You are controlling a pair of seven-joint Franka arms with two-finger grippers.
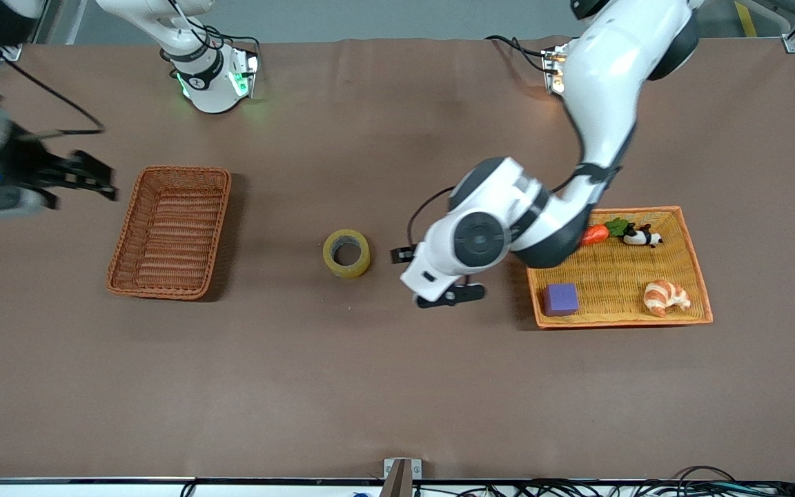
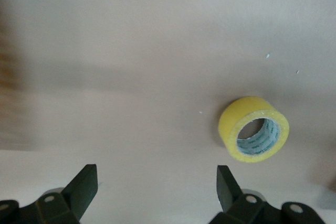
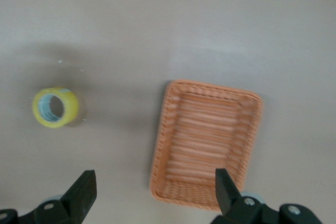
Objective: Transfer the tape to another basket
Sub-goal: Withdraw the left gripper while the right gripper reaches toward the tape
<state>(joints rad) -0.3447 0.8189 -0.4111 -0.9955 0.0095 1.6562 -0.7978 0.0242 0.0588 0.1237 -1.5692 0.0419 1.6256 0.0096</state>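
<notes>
Tape [image 1: 346,253] sits on the bare table [image 1: 384,386] near the middle of the front view, lying flat-ish on one face with its hole turned up toward the camera, so its axis runs roughly vertical. I can make out pale printing inside the core on my left wrist view [image 2: 254,129], but I can't read it.

My left gripper [image 1: 439,279] hangs just beside the roll, between it and the light orange basket [image 1: 694,259] at centre right; its fingers [image 2: 86,182] are spread wide, nothing between them, touching nothing.

Over at the left edge of the frame, my right gripper [image 1: 87,176] is up above the table next to the darker woven basket [image 1: 171,231], which holds nothing. Its fingers [image 3: 84,187] are parted wide too, gripping nothing.

In the light basket I see a purple block [image 1: 560,299], a croissant [image 1: 665,297], a carrot [image 1: 596,233] and a small black-and-white toy [image 1: 641,237].
</notes>
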